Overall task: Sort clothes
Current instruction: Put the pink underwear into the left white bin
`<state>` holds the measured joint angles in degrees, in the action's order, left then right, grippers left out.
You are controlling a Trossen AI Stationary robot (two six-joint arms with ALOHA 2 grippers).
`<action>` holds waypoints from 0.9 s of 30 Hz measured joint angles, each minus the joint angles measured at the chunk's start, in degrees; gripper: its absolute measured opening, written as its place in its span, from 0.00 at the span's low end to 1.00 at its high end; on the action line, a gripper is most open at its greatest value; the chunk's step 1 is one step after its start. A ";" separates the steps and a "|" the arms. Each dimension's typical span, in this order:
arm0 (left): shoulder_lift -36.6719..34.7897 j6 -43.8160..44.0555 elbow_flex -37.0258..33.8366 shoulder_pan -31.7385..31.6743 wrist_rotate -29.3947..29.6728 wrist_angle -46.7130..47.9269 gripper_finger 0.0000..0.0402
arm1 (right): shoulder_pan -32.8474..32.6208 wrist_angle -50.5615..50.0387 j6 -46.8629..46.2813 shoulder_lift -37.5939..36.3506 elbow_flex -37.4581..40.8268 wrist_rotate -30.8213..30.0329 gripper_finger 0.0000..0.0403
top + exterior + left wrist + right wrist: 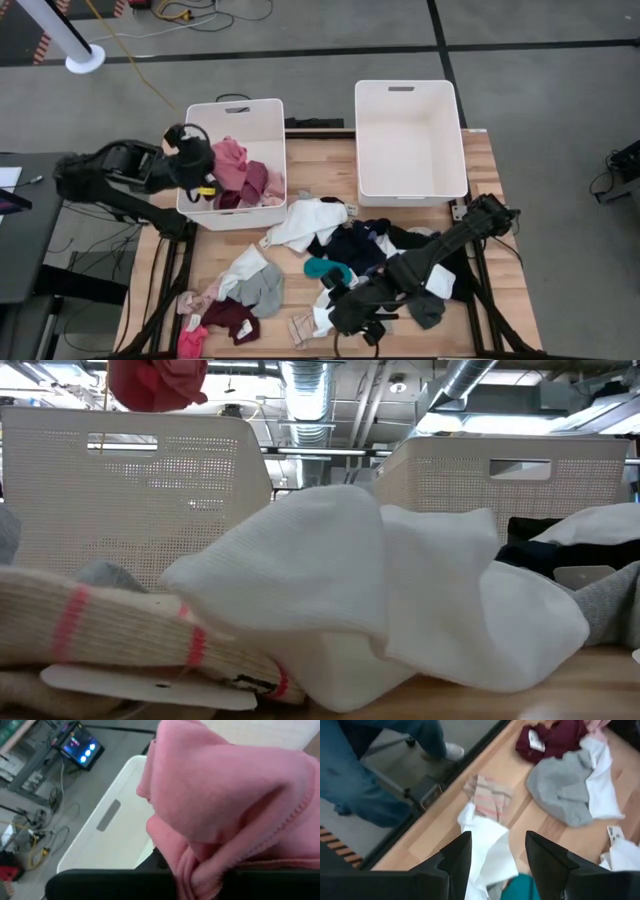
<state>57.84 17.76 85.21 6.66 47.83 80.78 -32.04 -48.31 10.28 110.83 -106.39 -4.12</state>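
The left claw is clenched on a pink garment and holds it above the left bin, which stands at the far left part of the tabletop and already has pink and maroon pieces in it. To drop it cleanly, I'd say the claw should be well inside the bin's rim before letting go, so the cloth doesn't drape over the near wall.

The right claw hangs over the near edge of the tabletop with its fingers spread and nothing between them, right above a white piece with a bit of teal beside it. A striped beige sock lies just beyond, then a grey garment and a maroon one. It looks to be going for the white piece; best to come straight down and pinch one layer only, not the teal along with it. The right bin at the far right holds nothing visible. A person's legs stand just off the near edge.
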 joint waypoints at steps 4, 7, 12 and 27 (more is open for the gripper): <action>-0.11 -1.55 0.00 -3.53 -1.34 -0.01 0.00 | 0.31 -0.26 0.76 -0.23 0.00 1.15 0.49; -0.15 -3.04 -0.20 -6.07 -3.43 -0.74 0.00 | 0.35 -1.28 0.95 -0.40 0.00 1.56 0.49; -0.60 -5.99 -5.57 -10.79 -7.24 -3.70 0.00 | 0.83 -2.03 2.23 -1.63 0.00 1.64 0.49; -1.61 -20.39 -22.17 -33.44 -24.91 -22.87 0.00 | -1.13 -2.37 0.62 -16.26 -0.09 1.57 0.49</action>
<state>56.23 -2.63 63.04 -26.79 22.92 57.92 -33.17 -50.68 10.90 94.57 -106.48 -2.55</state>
